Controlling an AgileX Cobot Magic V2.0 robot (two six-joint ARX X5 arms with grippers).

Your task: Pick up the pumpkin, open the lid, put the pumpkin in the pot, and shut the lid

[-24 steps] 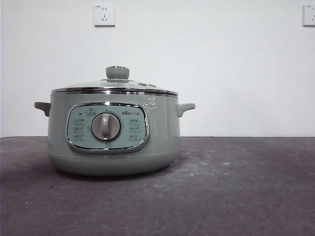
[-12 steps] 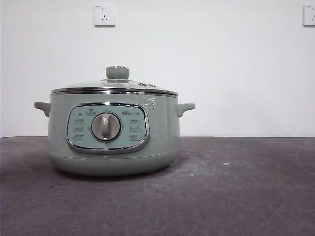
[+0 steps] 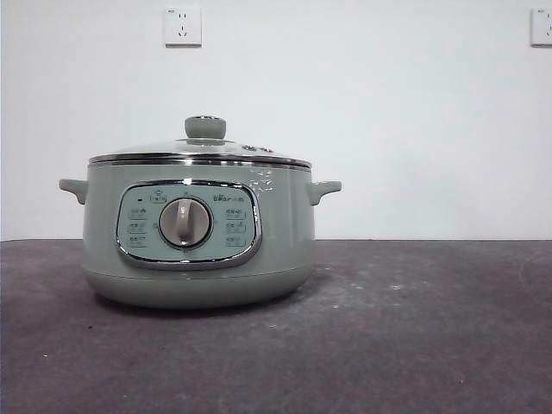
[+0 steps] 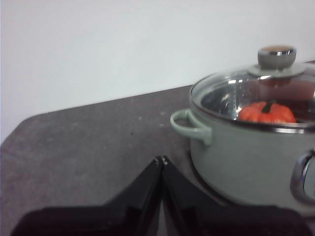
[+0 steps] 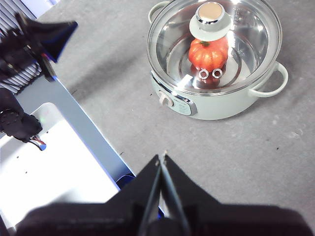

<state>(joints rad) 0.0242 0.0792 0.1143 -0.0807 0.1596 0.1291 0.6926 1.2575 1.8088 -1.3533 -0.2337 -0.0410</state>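
The pale sage-green pot [image 3: 197, 231] stands on the dark table, left of centre in the front view. The lid [image 3: 200, 152] sits closed on it, its knob [image 3: 205, 128] on top. The orange pumpkin [image 5: 208, 53] lies inside the pot, seen through the glass lid; it also shows in the left wrist view [image 4: 266, 112]. My left gripper [image 4: 161, 160] is shut and empty, above the table, away from the pot. My right gripper [image 5: 163, 158] is shut and empty, high above the table, away from the pot [image 5: 216, 59]. Neither arm shows in the front view.
The other arm's black tip [image 5: 47, 37] shows at the table's side in the right wrist view, above a white and blue base [image 5: 54, 162]. Two wall sockets [image 3: 183, 26] hang on the white wall behind. Grey table [image 3: 414, 328] spreads right of the pot.
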